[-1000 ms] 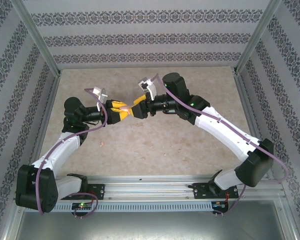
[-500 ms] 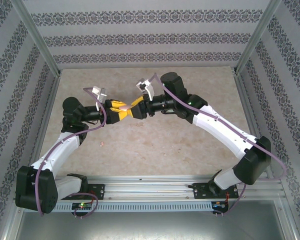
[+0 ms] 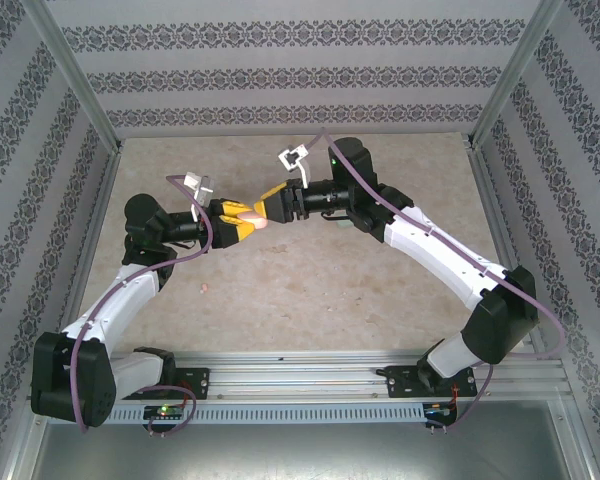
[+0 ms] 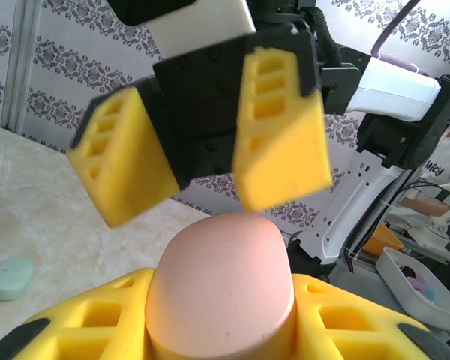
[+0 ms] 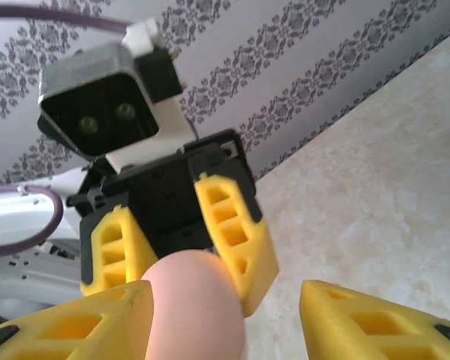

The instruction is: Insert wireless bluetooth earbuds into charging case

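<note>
The left gripper (image 3: 248,222) squeezed a closed pink case (image 4: 221,289), so its inside was hidden. The right gripper (image 3: 264,210) hung at its free end, fingers apart. A tiny pale earbud (image 3: 202,288) lay on the worktop (image 3: 320,290) by the left arm. A mint green oval (image 4: 11,277) lay on the worktop too

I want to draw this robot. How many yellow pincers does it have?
2. Both meet above the middle of the table. The left pincer grips the pink case. The right pincer faces it, open, at the case's free end.
</note>
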Controlling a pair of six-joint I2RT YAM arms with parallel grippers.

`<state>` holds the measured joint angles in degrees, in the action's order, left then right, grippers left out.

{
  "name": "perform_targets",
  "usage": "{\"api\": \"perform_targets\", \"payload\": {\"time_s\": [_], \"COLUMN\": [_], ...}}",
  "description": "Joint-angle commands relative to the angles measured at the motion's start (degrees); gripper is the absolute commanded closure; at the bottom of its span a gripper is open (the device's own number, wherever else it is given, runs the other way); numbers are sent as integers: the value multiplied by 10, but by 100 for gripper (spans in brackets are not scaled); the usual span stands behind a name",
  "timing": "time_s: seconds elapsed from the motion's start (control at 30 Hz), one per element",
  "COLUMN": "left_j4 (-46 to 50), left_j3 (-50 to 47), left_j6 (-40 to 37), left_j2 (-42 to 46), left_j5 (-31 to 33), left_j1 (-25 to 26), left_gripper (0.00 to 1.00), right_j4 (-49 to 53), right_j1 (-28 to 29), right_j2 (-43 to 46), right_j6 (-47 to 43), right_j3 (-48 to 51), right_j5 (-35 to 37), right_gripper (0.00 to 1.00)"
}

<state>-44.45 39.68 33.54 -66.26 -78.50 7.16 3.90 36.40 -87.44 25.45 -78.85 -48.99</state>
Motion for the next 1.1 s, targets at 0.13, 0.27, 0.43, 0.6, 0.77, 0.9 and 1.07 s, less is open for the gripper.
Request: {"api": "perform_targets", "payload": {"time_s": [0.13,0.27,0.43,0.6,0.77,0.9,1.07], "left_j4": [-26,-26,-22,-20,-17,-16,-14], "left_j3": [22,23,25,27,28,28,29], "left_j6": [-3,-1,0,2,3,4,4], "left_j2": [9,9,9,11,10,10,9], "left_j5": [-20,-21,-23,-24,-24,-25,-25], "left_j1": [5,4,4,5,5,6,6], "left_gripper": [65,64,64,64,64,64,64], "right_j4": [-34,11,41,71,74,69,66], "right_j1": [5,16,25,32,37,37,39], "right_j2": [-5,3,9,10,14,17,18], "right_j6": [8,-31,-56,-78,-81,-78,-74], "right_j3": [14,13,9,0,-3,0,1], "right_j5": [-28,-14,-9,-3,-6,-6,-10], "right_gripper": [40,38,35,34,32,29,28]}}
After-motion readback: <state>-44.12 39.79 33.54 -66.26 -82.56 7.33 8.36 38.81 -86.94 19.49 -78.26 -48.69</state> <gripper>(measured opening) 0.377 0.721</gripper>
